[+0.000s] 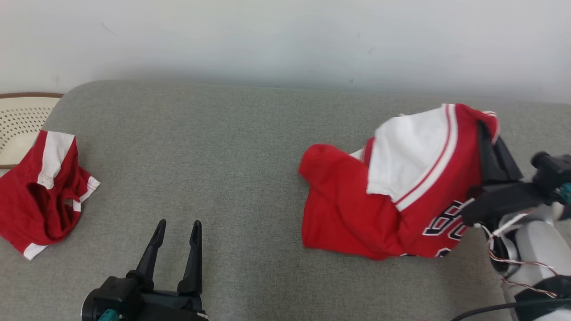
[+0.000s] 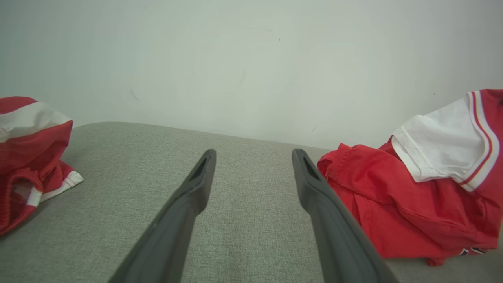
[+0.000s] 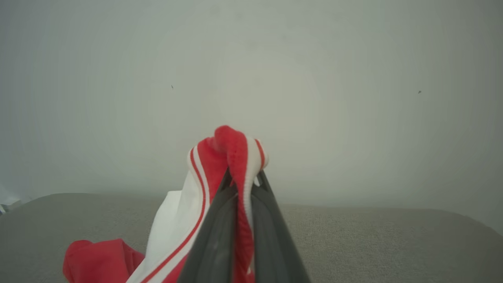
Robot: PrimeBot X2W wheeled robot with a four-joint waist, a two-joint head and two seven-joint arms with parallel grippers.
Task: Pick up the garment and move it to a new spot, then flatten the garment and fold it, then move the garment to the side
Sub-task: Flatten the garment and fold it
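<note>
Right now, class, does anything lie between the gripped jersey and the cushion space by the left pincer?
Nothing visible does. The right pincer holds the jersey; the cushion across to the left pincer is unobstructed. The red shorts lie far left.

Grey woven cushion (image 1: 232,147) lies bare ahead of the left gripper (image 1: 179,223); crumpled red-and-white shorts (image 1: 44,200) obstruct its left, the bunched red-and-white jersey (image 1: 348,209) its right.

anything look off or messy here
Nothing spilled or damaged. The jersey sits bunched in a heap at the right, one edge pinched up by the right hand. The red shorts lie crumpled at the left edge of the cushion, partly over a basket.
</note>
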